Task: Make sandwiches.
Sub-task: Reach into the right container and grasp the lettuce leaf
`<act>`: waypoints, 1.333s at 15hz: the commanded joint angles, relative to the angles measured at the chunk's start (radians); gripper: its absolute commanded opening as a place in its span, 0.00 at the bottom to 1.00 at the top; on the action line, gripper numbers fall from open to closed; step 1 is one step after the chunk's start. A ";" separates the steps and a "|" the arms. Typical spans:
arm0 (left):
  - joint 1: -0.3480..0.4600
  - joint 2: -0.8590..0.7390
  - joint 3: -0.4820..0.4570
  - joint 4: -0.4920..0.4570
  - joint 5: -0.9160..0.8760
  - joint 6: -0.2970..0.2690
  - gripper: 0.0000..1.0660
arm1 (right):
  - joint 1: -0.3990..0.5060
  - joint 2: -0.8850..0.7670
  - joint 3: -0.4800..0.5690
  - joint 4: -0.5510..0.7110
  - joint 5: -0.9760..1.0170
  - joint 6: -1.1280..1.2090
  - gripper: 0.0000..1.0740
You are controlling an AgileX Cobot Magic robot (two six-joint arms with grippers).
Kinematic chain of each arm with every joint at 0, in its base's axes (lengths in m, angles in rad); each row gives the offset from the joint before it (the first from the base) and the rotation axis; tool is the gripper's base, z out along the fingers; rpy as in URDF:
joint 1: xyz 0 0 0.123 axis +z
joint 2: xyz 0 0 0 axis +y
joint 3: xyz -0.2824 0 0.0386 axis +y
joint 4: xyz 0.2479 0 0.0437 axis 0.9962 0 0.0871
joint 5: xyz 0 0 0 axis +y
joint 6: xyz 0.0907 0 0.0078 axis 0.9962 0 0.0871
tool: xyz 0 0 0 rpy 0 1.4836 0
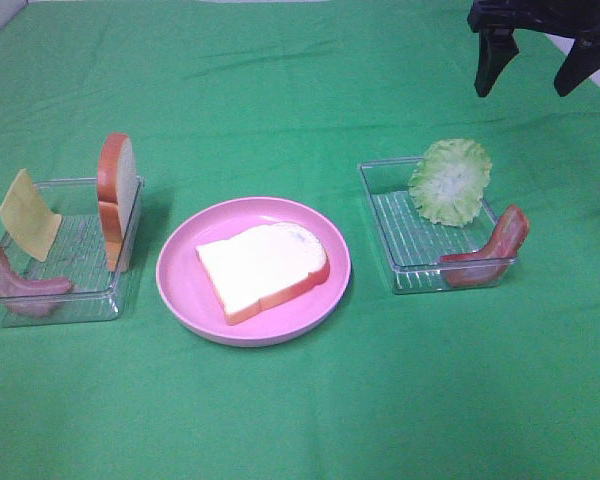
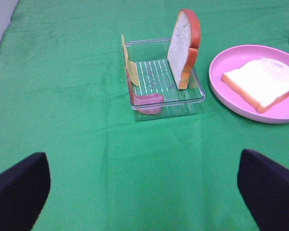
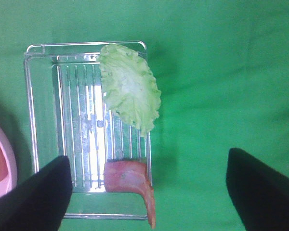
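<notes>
- High camera, middle: a desk [image 1: 280,420] covered in green cloth carries a round pink plate [image 1: 180,290]. A flat bread slice [image 1: 263,268], white with an orange-brown crust, lies on the plate; it is the only sandwich part there
- High camera, left side: a clear left tray [image 1: 60,305] stands just beside the plate. In it an upright bread slice [image 1: 117,200] stands on edge against the wall nearest the plate. A yellow cheese slice [image 1: 28,228] is propped at the opposite side, and a reddish left bacon strip [image 1: 20,285] curls along the front
- High camera, right side: a clear right tray [image 1: 380,165] holds a pale green lettuce leaf [image 1: 450,182] propped at its far corner. A right bacon strip [image 1: 490,255] is draped over its near corner. The right hand [image 1: 523,90] hangs in the air beyond this tray, apart from it, released with its fingers spread
- Left wrist camera: the left hand [image 2: 142,156] is released, its dark fingers [image 2: 17,192] set wide apart over bare green cloth. Ahead of it stands the left tray with cheese, bacon and standing bread, the plate with its bread just beside
- Right wrist camera: the right hand's fingers [image 3: 262,190] are spread wide, gripping nothing. The right tray lies below, the lettuce leaf leaning over its rim and the bacon's end poking past the edge
</notes>
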 commanded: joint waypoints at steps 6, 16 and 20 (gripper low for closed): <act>-0.004 0.000 0.002 0.004 0.002 -0.004 0.94 | -0.001 0.096 0.009 0.016 -0.014 -0.014 0.78; -0.004 0.000 0.002 0.004 0.002 -0.004 0.94 | -0.001 0.222 0.009 0.016 -0.149 -0.022 0.76; -0.004 0.000 0.002 0.004 0.002 -0.004 0.94 | -0.001 0.251 0.009 0.016 -0.161 -0.025 0.74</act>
